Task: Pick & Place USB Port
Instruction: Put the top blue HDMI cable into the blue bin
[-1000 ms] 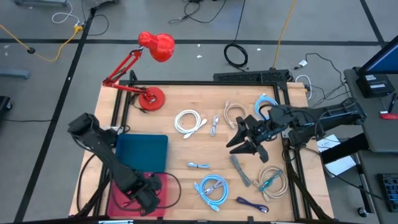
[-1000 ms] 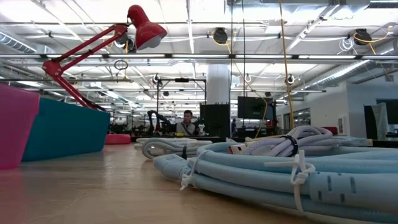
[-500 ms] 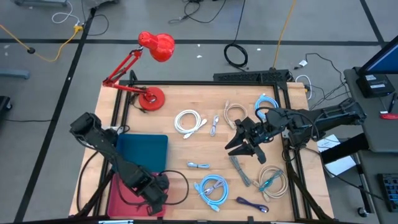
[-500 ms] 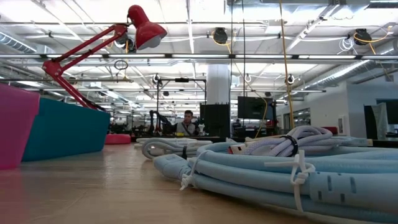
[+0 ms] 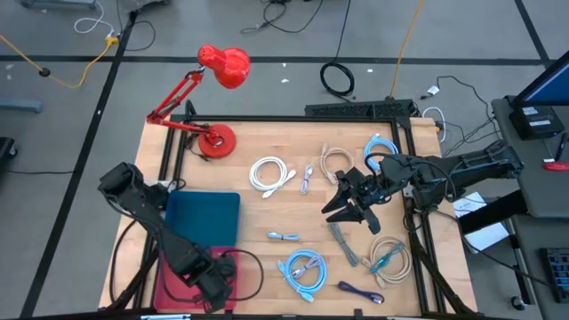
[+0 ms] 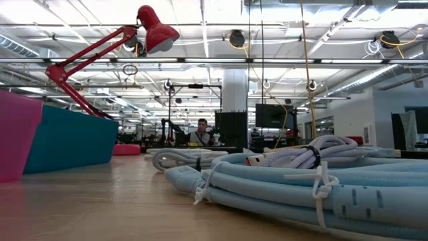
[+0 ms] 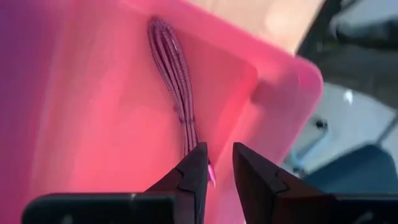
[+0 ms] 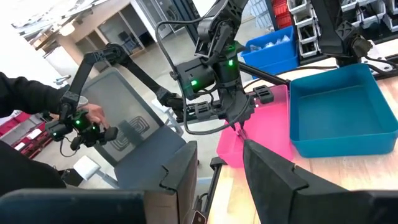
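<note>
Left hand (image 7: 214,171) shifted inside pink bin (image 7: 93,106), fingers parting off purple cable (image 7: 174,81); drop-off seems nearly done.

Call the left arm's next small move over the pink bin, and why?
Probably open the left claw a bit wider and lift straight up. The purple cable already lies along the floor of the pink bin, and the fingers stand slightly apart around its end, so the drop looks nearly done. The right claw waits open above the cables on the table.
</note>
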`<action>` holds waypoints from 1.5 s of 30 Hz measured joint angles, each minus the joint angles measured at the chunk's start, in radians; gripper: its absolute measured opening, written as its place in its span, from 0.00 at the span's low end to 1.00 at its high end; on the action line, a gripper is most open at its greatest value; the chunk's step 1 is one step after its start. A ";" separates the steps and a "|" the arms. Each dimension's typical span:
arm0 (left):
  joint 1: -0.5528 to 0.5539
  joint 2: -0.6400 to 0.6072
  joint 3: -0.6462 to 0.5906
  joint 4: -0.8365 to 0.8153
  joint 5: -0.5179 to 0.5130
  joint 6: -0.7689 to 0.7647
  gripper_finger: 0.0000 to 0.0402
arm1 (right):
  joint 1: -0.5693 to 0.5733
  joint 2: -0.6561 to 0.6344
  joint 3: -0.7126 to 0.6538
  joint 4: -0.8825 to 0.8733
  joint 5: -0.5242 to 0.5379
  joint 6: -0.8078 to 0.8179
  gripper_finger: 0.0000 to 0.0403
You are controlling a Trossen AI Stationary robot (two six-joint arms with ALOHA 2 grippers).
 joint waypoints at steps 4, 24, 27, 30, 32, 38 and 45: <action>0.002 -0.020 0.000 0.006 -0.162 -0.125 0.19 | 0.000 0.000 0.000 0.000 0.000 0.000 0.30; 0.190 -0.287 0.001 0.166 -1.462 -0.380 0.20 | 0.041 -0.009 -0.001 0.421 -0.005 0.145 0.30; 0.218 -0.301 0.000 0.344 -1.415 -0.122 0.20 | 0.051 -0.008 -0.001 0.543 -0.002 0.101 0.30; 0.244 -0.307 0.000 0.559 -1.378 0.144 0.20 | 0.052 -0.013 -0.001 0.606 -0.001 0.059 0.30; 0.258 -0.307 0.000 0.687 -1.320 0.311 0.20 | 0.048 -0.021 -0.001 0.591 0.004 0.014 0.30; 0.300 -0.322 0.001 0.939 -1.129 0.614 0.20 | 0.030 -0.100 0.001 0.156 0.342 -0.180 0.28; 0.317 -0.369 0.000 0.844 -1.014 0.665 0.20 | -0.056 -0.161 0.070 -0.653 0.934 -0.264 0.24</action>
